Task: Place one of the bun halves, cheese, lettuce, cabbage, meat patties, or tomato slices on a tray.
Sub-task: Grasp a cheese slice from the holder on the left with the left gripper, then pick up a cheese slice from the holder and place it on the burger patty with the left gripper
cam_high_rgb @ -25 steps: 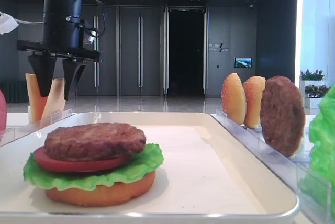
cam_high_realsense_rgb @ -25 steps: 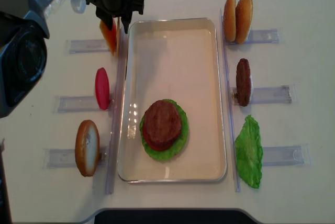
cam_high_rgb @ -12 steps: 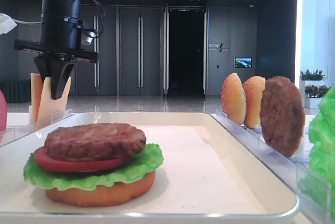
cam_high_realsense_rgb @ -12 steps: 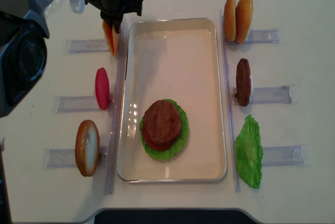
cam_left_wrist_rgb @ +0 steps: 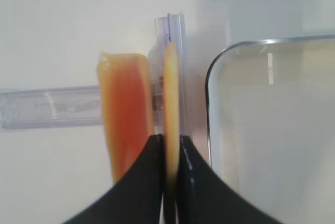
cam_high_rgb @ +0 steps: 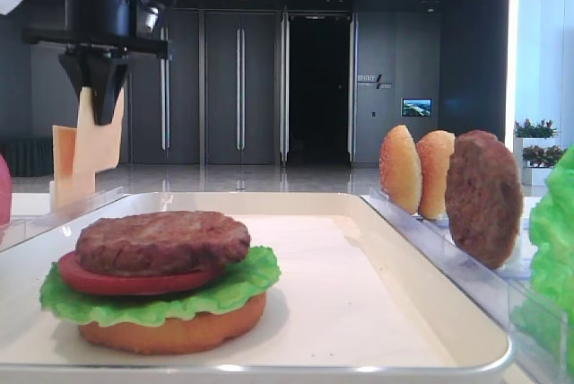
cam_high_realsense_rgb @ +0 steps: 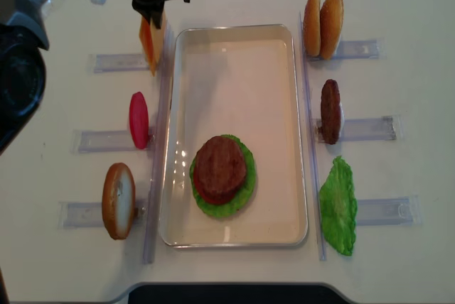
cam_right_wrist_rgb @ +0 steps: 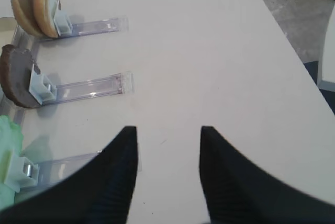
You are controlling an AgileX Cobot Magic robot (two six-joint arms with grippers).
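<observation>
My left gripper (cam_high_rgb: 103, 113) is shut on a pale yellow-orange cheese slice (cam_high_rgb: 100, 146), which hangs edge-on above its clear rack, just left of the white tray (cam_high_realsense_rgb: 234, 29). In the left wrist view the held cheese (cam_left_wrist_rgb: 171, 90) is pinched between the black jaws of the left gripper (cam_left_wrist_rgb: 170, 137), and a second slice (cam_left_wrist_rgb: 125, 114) stands beside it. On the tray sits a stack (cam_high_realsense_rgb: 221, 174) of bun half, lettuce, tomato and a meat patty (cam_high_rgb: 161, 240). My right gripper (cam_right_wrist_rgb: 168, 130) is open over bare table, holding nothing.
Clear racks flank the tray. Right side: two bun halves (cam_high_realsense_rgb: 323, 23), a patty (cam_high_realsense_rgb: 330, 111), lettuce (cam_high_realsense_rgb: 338, 204). Left side: a tomato slice (cam_high_realsense_rgb: 138, 119) and a bun half (cam_high_realsense_rgb: 119, 199). A dark robot arm (cam_high_realsense_rgb: 21, 69) fills the upper-left corner.
The left gripper closed on one cheese slice and has lifted it upward from the rack. The right arm's view has no earlier frame.
</observation>
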